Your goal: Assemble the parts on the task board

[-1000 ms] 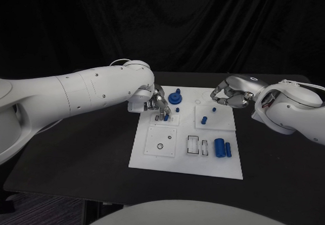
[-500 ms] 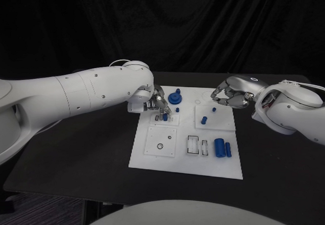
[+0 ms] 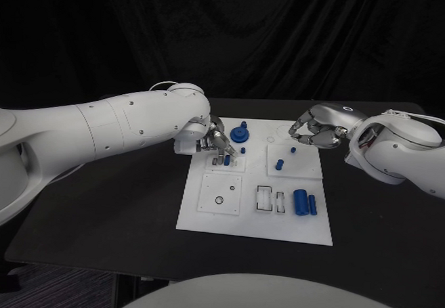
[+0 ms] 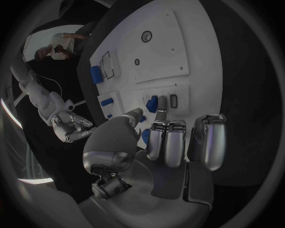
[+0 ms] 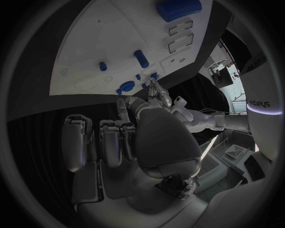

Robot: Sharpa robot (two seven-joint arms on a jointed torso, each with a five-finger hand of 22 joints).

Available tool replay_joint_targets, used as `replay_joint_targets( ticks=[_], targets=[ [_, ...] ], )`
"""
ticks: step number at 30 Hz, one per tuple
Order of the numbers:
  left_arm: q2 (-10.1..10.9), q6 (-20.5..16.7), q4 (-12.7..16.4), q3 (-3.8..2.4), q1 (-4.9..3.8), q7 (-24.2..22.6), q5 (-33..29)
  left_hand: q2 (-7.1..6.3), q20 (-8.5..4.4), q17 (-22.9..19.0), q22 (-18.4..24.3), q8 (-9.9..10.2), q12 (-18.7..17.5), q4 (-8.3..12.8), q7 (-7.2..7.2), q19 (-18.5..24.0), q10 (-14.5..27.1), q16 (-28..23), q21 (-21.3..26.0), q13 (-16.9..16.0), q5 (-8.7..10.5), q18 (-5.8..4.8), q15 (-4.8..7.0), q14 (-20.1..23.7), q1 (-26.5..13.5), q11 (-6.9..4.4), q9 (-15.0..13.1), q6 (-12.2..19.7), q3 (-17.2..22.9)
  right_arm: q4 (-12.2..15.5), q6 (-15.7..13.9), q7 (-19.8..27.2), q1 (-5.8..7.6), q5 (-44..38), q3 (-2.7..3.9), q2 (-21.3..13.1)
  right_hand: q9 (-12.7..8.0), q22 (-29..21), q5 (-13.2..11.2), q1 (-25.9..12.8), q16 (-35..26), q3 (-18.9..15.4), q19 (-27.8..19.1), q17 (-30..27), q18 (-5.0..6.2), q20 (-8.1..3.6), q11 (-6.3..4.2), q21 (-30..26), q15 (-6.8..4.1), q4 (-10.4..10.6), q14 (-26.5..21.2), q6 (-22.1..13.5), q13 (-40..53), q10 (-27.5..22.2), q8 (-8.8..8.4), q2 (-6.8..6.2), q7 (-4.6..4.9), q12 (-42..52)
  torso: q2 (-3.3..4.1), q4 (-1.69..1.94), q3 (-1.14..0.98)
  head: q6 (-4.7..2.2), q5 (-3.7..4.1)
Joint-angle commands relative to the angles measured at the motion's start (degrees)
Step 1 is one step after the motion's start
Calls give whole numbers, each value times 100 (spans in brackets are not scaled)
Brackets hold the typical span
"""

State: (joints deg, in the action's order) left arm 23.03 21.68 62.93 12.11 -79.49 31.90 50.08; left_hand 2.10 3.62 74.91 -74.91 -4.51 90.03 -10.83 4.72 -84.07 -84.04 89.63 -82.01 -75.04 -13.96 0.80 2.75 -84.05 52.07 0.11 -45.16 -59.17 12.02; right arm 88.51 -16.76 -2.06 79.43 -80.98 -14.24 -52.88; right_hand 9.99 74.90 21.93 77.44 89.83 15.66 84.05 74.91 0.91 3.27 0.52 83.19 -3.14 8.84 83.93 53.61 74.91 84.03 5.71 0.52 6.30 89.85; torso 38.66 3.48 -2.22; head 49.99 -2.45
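left hand was at a small blue part on the task board; right hand hovered with fingers curled in, holding nothing.

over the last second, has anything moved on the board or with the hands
Nothing visibly changed. The left hand is still at a small blue part on the far left area of the white board, and the right hand stays curled and empty above the board's far right corner. The blue cylinder and the other parts lie where they were.
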Motion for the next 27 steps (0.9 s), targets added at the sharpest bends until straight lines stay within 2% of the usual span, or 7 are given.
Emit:
replay_joint_targets(
  ticks=[1,3,7,19,27],
  targets=[
    [-10,70,-1,-3,11,-6,-22,34,30,1509,-1249,-41,-3,126,-13,-174,-596,37,26,-1496,-282,117,-29,-595,215,35,-28,59,14,-2,34,-105,-16,-9,4,-4,-1,1263,23,-50,17,28,211,1509,96,36,31,-16,42,12,607,27,1509,597,-8,-10,-3,15,2,3,3,1,-9],
    [-14,88,-2,-3,11,1,-22,39,27,1509,-1250,-43,-3,192,-16,-176,-596,37,23,-1496,-433,116,-27,-595,308,32,-39,66,40,-2,34,-106,-17,-9,4,-3,-1,1263,23,-50,17,28,211,1509,96,36,31,-16,42,12,607,27,1509,597,-8,-10,-3,15,4,3,1,1,-10],
    [-20,120,-10,-3,11,13,-22,50,23,1509,-1248,-43,-3,296,-25,-174,-596,37,28,-1496,-583,117,-22,-595,434,24,-52,75,112,-3,36,-106,-19,-9,4,0,-1,1263,23,-50,17,28,211,1509,96,36,31,-16,42,12,607,27,1509,597,-8,-10,-3,15,0,2,0,1,-16],
    [-69,196,-39,-3,15,49,-22,40,13,1509,-1256,-64,-3,441,-46,-187,-596,37,5,-1496,-631,112,-10,-595,568,8,-74,47,205,-5,47,-121,-20,-9,4,10,-1,1263,26,-65,17,33,212,1509,95,35,31,-15,42,13,607,27,1509,597,-11,-11,-5,15,3,0,-1,1,-24],
    [-117,188,-56,-3,22,37,-22,33,-8,1509,-1263,-157,-3,552,-89,-203,-596,37,-20,-1496,-633,107,17,-595,639,-27,-169,-51,268,-10,60,-126,-20,-9,4,20,-1,1262,27,-69,17,37,210,1509,96,35,31,-19,41,11,607,28,1509,597,-11,-10,-5,15,3,0,-2,1,-35]
  ],
)
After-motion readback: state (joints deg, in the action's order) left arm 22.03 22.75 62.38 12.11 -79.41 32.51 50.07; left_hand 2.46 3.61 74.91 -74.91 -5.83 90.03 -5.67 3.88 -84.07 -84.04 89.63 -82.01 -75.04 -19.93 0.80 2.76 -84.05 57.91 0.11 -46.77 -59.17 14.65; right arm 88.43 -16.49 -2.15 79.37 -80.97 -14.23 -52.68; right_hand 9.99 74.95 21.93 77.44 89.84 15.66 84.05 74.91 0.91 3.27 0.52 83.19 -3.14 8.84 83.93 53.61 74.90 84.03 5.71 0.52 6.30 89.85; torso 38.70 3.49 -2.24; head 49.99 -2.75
